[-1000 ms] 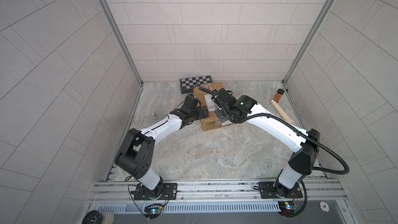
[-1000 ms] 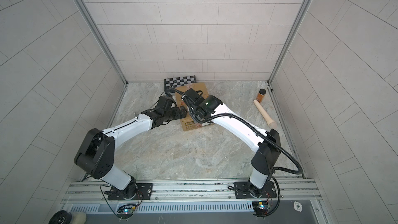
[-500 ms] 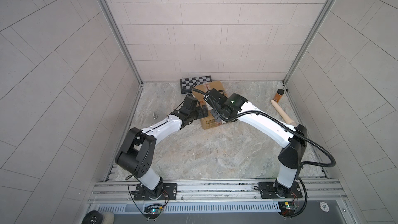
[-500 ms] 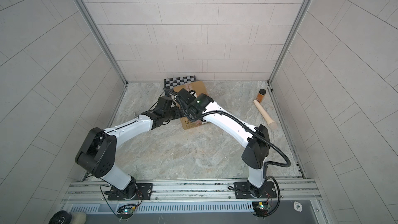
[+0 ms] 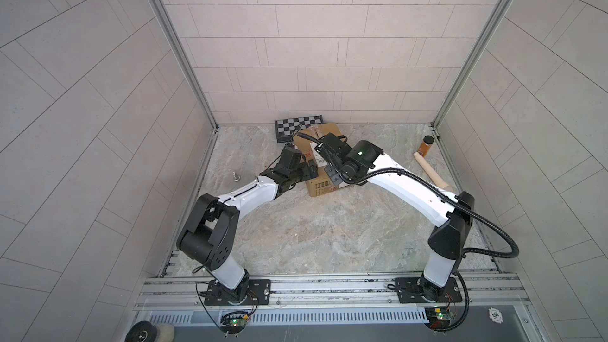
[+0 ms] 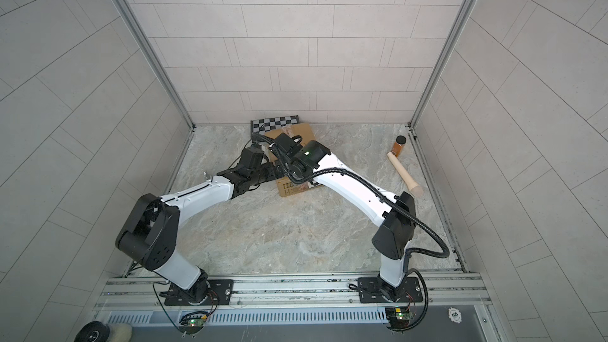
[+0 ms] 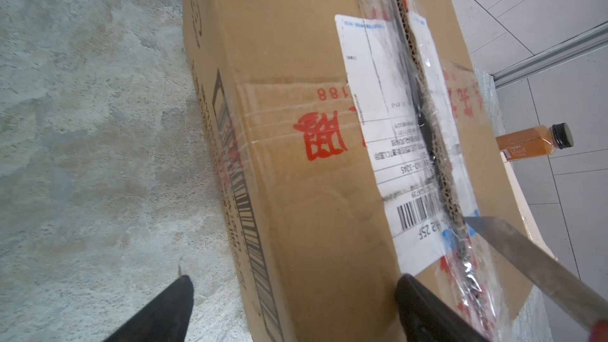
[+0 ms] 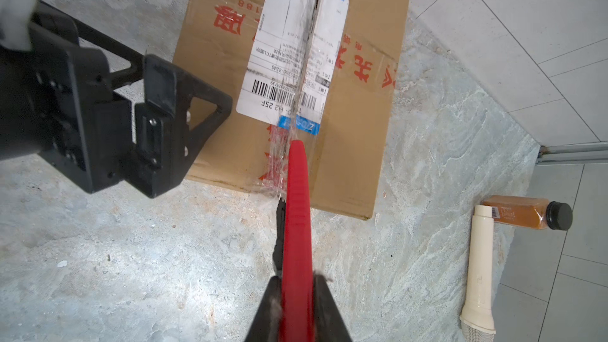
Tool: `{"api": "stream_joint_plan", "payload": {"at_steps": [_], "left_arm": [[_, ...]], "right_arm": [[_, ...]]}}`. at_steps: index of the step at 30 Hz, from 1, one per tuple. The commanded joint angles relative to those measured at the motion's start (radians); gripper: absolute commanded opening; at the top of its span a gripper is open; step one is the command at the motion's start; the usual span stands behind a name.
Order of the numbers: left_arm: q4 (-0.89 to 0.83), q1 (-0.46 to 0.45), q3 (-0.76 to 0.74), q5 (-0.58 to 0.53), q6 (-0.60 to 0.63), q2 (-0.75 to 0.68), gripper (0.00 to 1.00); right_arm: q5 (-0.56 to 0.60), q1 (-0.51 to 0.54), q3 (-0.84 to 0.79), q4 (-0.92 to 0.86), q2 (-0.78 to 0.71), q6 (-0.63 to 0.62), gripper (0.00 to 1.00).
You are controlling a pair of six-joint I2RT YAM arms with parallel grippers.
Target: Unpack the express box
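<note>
Bright even light, faint shadows, glare streaks across the express box (image 7: 296,208).

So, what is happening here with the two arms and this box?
The robot is cutting open a taped cardboard box. The right gripper is shut on a red-handled knife, and the blade tip sits at the taped seam on top of the box. The left gripper is open, its jaws astride one top edge of the box, probably to steady it. The box is not yet open.

Express box (image 6: 291,189) beside checkered board (image 6: 276,122)
</note>
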Motion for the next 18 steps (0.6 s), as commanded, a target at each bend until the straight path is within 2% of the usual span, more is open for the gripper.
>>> {"api": "stream_joint_plan", "payload": {"at_steps": [1, 13, 18], "left_arm": [[-0.174, -0.002, -0.064, -0.038, 0.025, 0.069, 0.98], [-0.162, -0.001, -0.070, -0.026, 0.019, 0.065, 0.98], [-0.161, -0.002, -0.072, -0.023, 0.016, 0.067, 0.98]], "right_arm": [[-0.009, 0.000, -0.052, 0.060, -0.086, -0.009, 0.00], [-0.016, -0.002, -0.080, 0.102, -0.052, -0.008, 0.00], [0.015, -0.002, -0.090, 0.101, -0.029, -0.009, 0.00]]}}
